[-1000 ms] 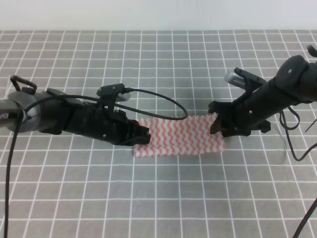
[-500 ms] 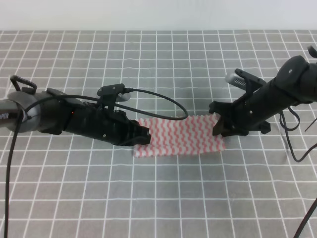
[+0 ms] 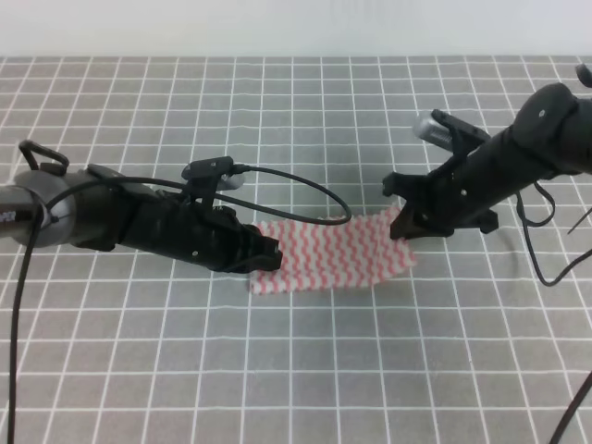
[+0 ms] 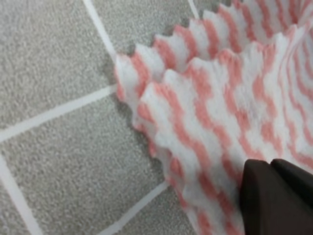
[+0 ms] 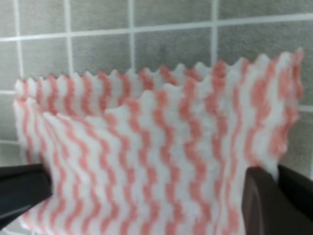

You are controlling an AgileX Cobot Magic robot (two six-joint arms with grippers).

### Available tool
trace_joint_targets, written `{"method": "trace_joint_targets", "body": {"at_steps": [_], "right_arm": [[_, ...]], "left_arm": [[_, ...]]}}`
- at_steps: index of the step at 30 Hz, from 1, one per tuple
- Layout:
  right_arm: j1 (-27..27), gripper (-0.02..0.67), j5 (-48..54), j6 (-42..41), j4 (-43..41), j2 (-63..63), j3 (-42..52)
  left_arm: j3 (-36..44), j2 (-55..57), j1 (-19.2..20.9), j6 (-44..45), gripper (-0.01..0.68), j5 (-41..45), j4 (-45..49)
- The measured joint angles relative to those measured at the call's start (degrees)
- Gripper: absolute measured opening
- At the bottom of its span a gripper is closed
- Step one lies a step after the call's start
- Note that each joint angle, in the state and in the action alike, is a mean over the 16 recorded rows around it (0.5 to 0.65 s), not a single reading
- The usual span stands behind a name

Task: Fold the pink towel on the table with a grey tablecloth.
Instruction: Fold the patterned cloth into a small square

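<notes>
The pink towel (image 3: 335, 253), white with pink wavy stripes, lies doubled on the table with a grey tablecloth (image 3: 305, 370). My left gripper (image 3: 270, 256) sits low at the towel's left end. In the left wrist view its dark fingertips (image 4: 274, 196) rest together on the towel (image 4: 220, 98), whose two layers show at the zigzag edge. My right gripper (image 3: 404, 225) is shut on the towel's right end and holds it raised off the cloth. In the right wrist view the towel (image 5: 161, 147) stands up between the fingers (image 5: 274, 200).
The gridded cloth (image 4: 54, 63) runs on all sides of the towel. A black cable (image 3: 296, 180) loops from the left arm over the towel's far left corner. More cables hang by the right arm (image 3: 541, 250).
My right gripper has risen and shifted slightly left and away, lifting the towel's right end off the cloth. The left arm has stayed put.
</notes>
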Motion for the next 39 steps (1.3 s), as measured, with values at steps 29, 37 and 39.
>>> {"method": "trace_joint_targets", "body": {"at_steps": [29, 37, 39], "right_arm": [[6.3, -0.013, -4.0, -8.5, 11.3, 0.2, -2.1], [6.4, -0.013, -4.2, -8.5, 11.2, 0.2, -2.1], [6.4, -0.013, -4.2, -8.5, 11.1, 0.2, -2.1]], "left_arm": [[-2.2, 0.0, 0.0, 0.0, -0.001, 2.6, 0.2], [-4.9, -0.1, 0.1, -0.4, -0.001, 4.8, 1.5], [-5.3, -0.2, 0.2, -0.6, -0.001, 5.1, 2.0]]}}
